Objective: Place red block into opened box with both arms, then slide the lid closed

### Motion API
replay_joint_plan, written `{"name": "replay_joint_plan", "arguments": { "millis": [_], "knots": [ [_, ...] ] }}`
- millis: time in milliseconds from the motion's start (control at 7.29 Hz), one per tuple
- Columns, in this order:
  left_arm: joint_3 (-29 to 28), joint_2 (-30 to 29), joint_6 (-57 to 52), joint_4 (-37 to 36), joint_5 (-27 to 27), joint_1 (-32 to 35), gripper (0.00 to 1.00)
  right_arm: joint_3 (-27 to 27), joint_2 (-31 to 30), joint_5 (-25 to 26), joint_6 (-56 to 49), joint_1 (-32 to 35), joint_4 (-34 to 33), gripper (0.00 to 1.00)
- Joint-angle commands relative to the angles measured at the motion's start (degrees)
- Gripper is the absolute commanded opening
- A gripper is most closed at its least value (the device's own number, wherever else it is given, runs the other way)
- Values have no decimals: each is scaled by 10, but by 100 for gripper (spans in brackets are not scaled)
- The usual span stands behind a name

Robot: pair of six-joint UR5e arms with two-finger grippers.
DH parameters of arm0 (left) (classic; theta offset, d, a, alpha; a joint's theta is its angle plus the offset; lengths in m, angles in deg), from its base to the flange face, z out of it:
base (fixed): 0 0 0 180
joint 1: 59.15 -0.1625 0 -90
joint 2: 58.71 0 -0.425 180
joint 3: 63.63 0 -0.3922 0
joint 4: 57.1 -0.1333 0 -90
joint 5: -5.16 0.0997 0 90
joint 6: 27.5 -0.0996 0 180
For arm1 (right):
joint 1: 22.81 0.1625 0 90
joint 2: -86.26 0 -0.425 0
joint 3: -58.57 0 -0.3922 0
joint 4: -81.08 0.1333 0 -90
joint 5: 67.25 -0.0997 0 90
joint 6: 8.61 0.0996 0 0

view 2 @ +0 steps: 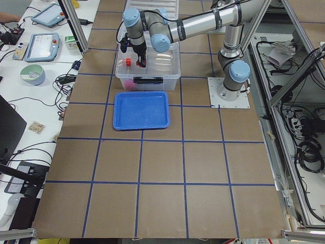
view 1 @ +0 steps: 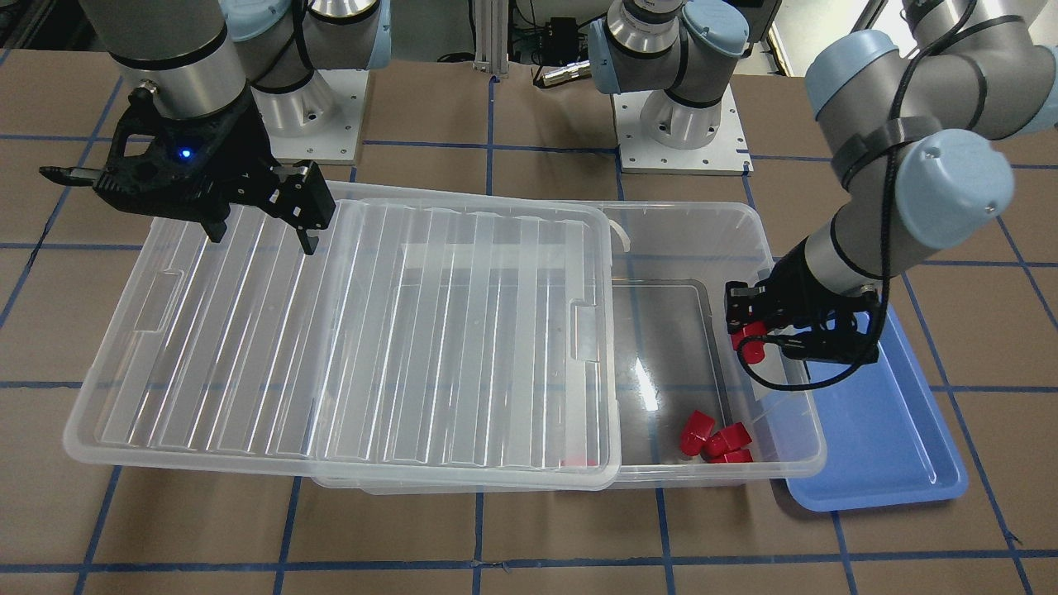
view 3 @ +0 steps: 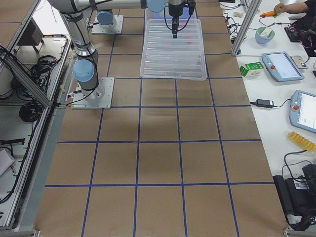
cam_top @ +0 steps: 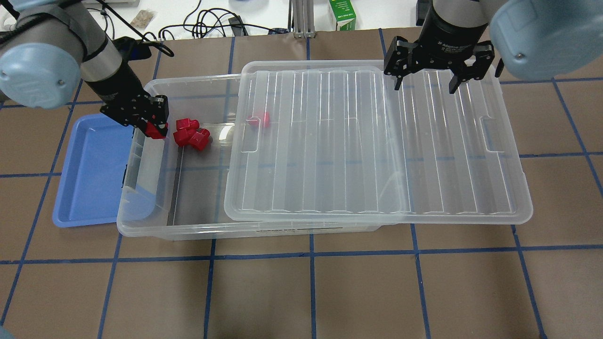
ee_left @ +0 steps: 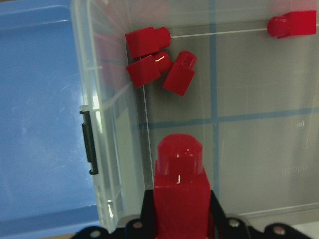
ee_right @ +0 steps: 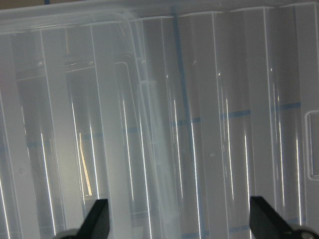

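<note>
My left gripper (view 1: 748,339) is shut on a red block (ee_left: 179,191), stub pointing away from the wrist. It hangs just inside the open short end of the clear box (cam_top: 165,231), beside the end wall. Three more red blocks (cam_top: 191,134) lie clustered on the box floor, and another one (cam_top: 260,118) shows under the lid's edge. The ribbed translucent lid (cam_top: 377,141) lies slid toward my right, covering most of the box and overhanging its far end. My right gripper (cam_top: 425,87) hovers open over the lid's back edge, with nothing between its fingers.
A shallow blue tray (cam_top: 89,174) lies against the open end of the box, under my left arm. Both arm bases (view 1: 682,136) stand behind the box. A green carton (cam_top: 342,14) and cables sit beyond the table's far edge.
</note>
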Motion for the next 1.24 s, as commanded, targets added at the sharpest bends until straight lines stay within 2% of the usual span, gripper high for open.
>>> {"name": "replay_joint_plan", "arguments": {
  "millis": [0,412,549,686,824,961,1098],
  "knots": [
    [108,0,32,-157,2,27,0,0,-2,-2,-24,-24,10,100],
    [166,-22,28,-237,4,36,0,-1,-3,3,-124,-78,5,100],
    [171,-32,36,-240,4,38,0,0,-1,5,-222,-138,9,100],
    [167,-34,36,-244,4,38,56,4,4,0,-312,-217,11,100],
    [160,-28,34,-269,4,38,100,24,23,3,-364,-278,4,100],
    [128,-9,33,-245,3,38,100,48,37,5,-372,-299,-6,100],
    [70,6,33,-152,3,40,100,80,39,8,-373,-301,-31,100]
  ]
}}
